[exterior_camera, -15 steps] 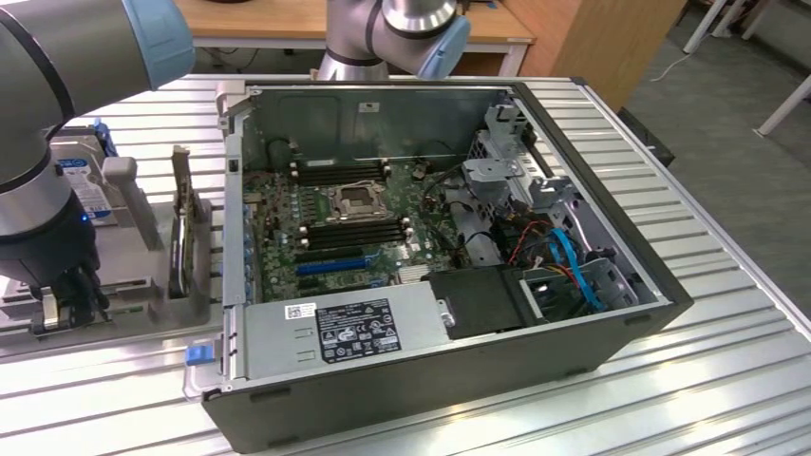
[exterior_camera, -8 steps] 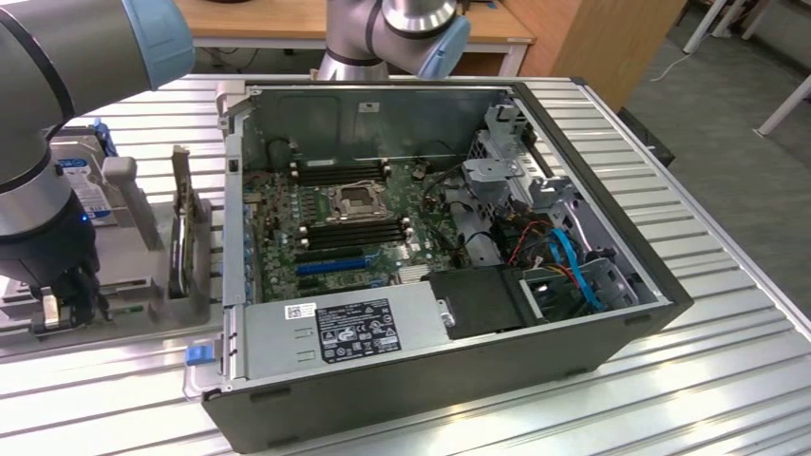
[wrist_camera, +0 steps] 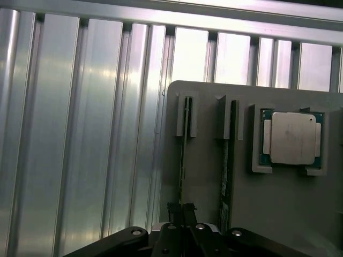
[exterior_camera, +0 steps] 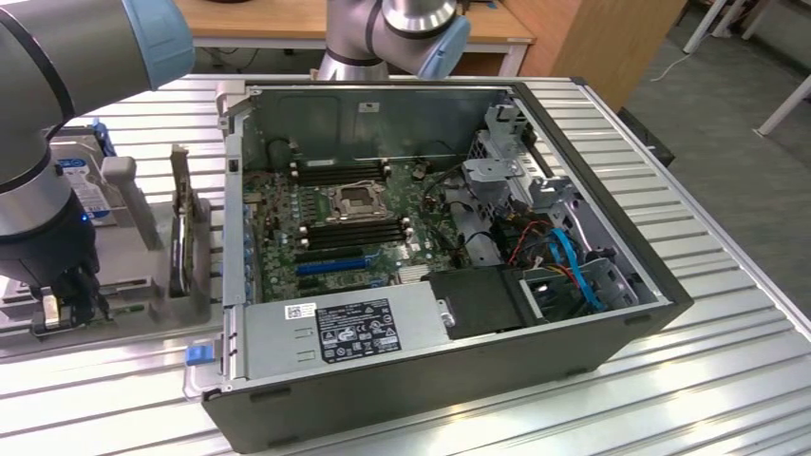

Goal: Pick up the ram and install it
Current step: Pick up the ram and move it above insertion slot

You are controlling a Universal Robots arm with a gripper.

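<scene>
The ram (wrist_camera: 184, 144) stands on edge in a slot of a grey holder plate (wrist_camera: 284, 214), seen edge-on as a thin dark strip. My gripper (wrist_camera: 181, 208) is right over it, with both fingertips pressed against the two sides of the stick. A second green stick (wrist_camera: 226, 160) stands in the neighbouring slot. In the exterior view my gripper (exterior_camera: 64, 306) reaches down onto the grey holder (exterior_camera: 152, 294) at the exterior view's left, beside the open computer case (exterior_camera: 609, 247). The black memory slots (exterior_camera: 361, 231) lie on the motherboard inside the case.
A square silver CPU chip (wrist_camera: 292, 138) sits in a recess of the holder plate beside the sticks. The case stands on a ribbed aluminium table (exterior_camera: 709, 380). A power supply (exterior_camera: 342, 328) and blue cables (exterior_camera: 576, 266) fill the near side of the case. Upright holder walls (exterior_camera: 188, 237) stand between my gripper and the case.
</scene>
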